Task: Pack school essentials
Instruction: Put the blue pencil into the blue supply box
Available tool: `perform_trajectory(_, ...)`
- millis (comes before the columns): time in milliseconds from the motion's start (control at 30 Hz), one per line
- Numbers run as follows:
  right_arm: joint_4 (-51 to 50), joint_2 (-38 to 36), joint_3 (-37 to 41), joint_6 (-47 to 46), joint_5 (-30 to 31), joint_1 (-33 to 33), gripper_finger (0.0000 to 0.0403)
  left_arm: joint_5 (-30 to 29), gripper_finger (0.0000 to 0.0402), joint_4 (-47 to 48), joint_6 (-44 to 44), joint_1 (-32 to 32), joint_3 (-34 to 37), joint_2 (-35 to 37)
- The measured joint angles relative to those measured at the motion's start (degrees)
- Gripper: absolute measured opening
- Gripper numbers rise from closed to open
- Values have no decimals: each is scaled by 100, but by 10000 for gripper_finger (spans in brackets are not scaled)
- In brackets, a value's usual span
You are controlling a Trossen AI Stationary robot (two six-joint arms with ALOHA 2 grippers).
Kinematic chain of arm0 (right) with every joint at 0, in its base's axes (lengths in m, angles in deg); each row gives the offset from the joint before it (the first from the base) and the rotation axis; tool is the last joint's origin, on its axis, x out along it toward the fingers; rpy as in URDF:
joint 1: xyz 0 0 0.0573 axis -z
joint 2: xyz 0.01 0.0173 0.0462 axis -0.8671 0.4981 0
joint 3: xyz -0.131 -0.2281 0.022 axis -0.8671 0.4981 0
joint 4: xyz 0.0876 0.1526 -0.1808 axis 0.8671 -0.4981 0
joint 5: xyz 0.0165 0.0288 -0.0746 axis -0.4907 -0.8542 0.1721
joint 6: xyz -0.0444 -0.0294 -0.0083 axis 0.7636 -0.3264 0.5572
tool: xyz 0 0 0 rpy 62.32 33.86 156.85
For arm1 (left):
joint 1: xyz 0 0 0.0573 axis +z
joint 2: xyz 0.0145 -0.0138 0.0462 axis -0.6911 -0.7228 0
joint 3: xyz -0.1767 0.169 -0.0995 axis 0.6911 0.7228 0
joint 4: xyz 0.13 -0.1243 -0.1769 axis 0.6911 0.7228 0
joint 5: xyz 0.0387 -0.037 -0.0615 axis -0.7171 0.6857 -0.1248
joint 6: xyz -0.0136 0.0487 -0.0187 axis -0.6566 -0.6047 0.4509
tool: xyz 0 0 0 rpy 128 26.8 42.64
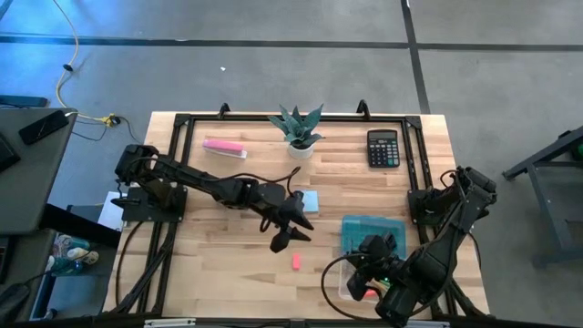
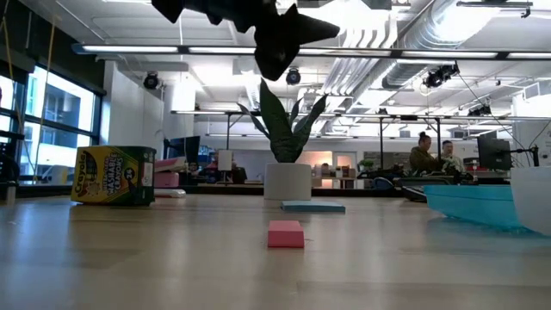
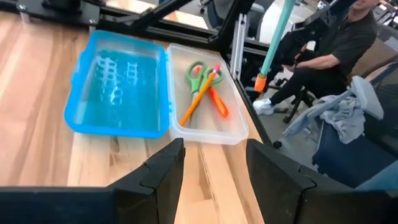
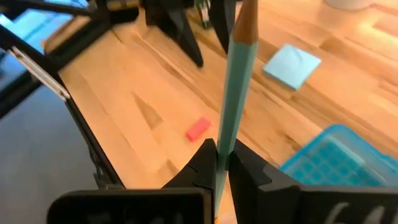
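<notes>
An open pencil case lies at the table's near right: a blue lid (image 1: 373,230) and a clear tray (image 3: 208,118). The tray holds green-handled scissors (image 3: 198,70) and orange-red pens (image 3: 214,99). My right gripper (image 4: 219,163) hovers over the tray (image 1: 366,278), shut on a thin greenish pencil (image 4: 235,87). My left gripper (image 1: 290,230) is open and empty above the table's middle; it also shows in the left wrist view (image 3: 214,168) and at the top of the low view (image 2: 284,34). A tiny red piece (image 1: 297,261) and a light blue notepad (image 1: 309,200) lie flat on the table. My right gripper pinches the pencil's shaft (image 4: 222,146) between its two fingers. The pencil sticks out forward from between the fingertips, roughly along them, with its bare wooden end (image 4: 247,17) farthest from the gripper. It is lifted clear of the table.
A potted plant (image 1: 299,128), a black calculator (image 1: 383,148) and a pink bar (image 1: 223,147) stand along the far side. A crayon box (image 2: 114,175) shows at the far left in the low view. People sit beyond the table's right edge (image 3: 336,56).
</notes>
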State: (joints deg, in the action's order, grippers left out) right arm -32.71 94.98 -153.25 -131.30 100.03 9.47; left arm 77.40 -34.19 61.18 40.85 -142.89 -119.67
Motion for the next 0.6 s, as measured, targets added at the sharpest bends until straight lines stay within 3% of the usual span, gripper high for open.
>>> perform_trajectory(233, -99, 0, 0, 9, -699, 2, 10, -54, 160, 233, -80, 64, -5, 142)
perform_trajectory(600, -435, 0, 0, -2, -1375, 4, 10, -759, 160, 1310, -399, 64, 0, 712)
